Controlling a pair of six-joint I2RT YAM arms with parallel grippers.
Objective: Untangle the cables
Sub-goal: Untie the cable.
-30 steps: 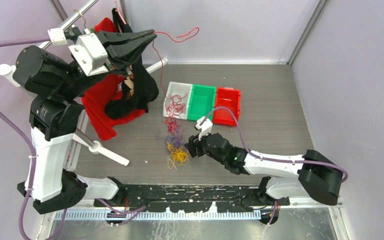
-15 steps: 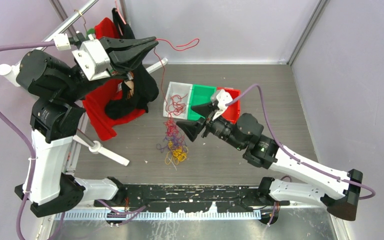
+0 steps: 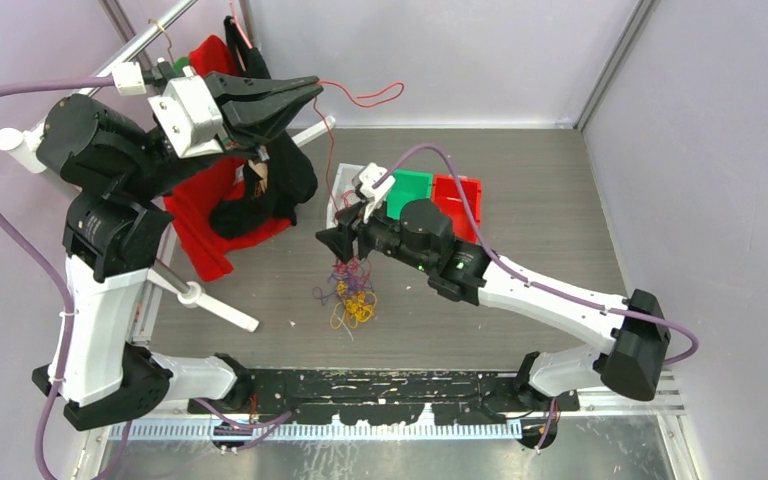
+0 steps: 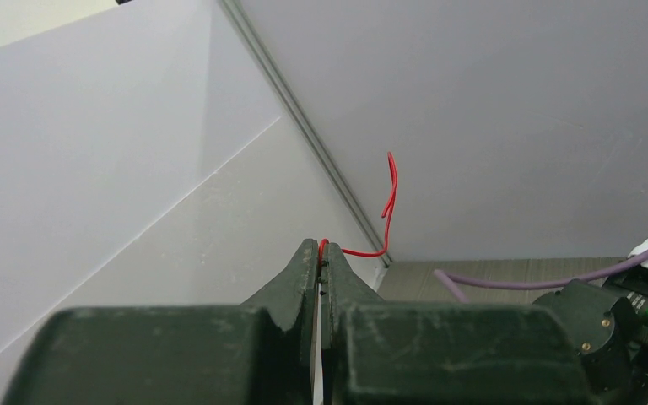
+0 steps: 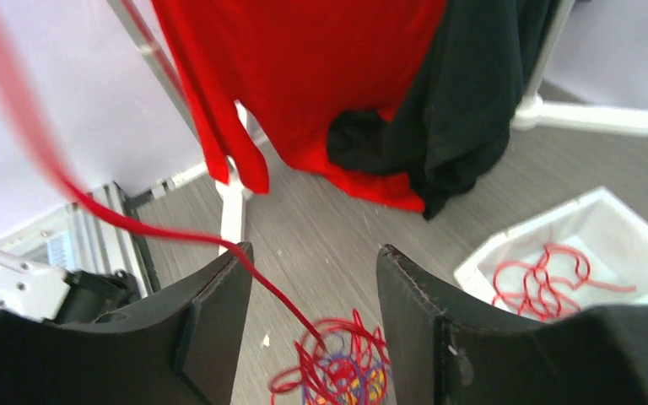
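The black two-finger left gripper (image 3: 308, 92) is raised high at the rear left, its jaws pressed together on a thin red cable (image 4: 390, 198). In the left wrist view the fingertips (image 4: 308, 257) meet with the strand pinched between them. A short free end of this cable curls past the tips towards the back wall, while the long part drops to the tangled heap of thin red, yellow-orange and purple cables (image 3: 350, 298). The heap lies on the grey wood-grain tabletop (image 3: 550, 190), just in front of the bins.

The black right gripper (image 3: 340, 240) hovers high above that heap with its jaws spread wide and nothing held. In its wrist view the taut red strand slants through the gap between the fingers (image 5: 219, 312) down into the heap, and I cannot tell whether it touches one of them.

Behind the heap stands a white plastic bin (image 5: 506, 246) with a few loose red cables (image 5: 540, 268) coiled inside. A green plastic bin (image 3: 415, 188) and a red plastic bin (image 3: 463, 200) stand side by side next to it. A red cloth (image 3: 195, 220) and a black cloth (image 3: 285, 185) hang from a metal rack (image 3: 145, 38) at the left
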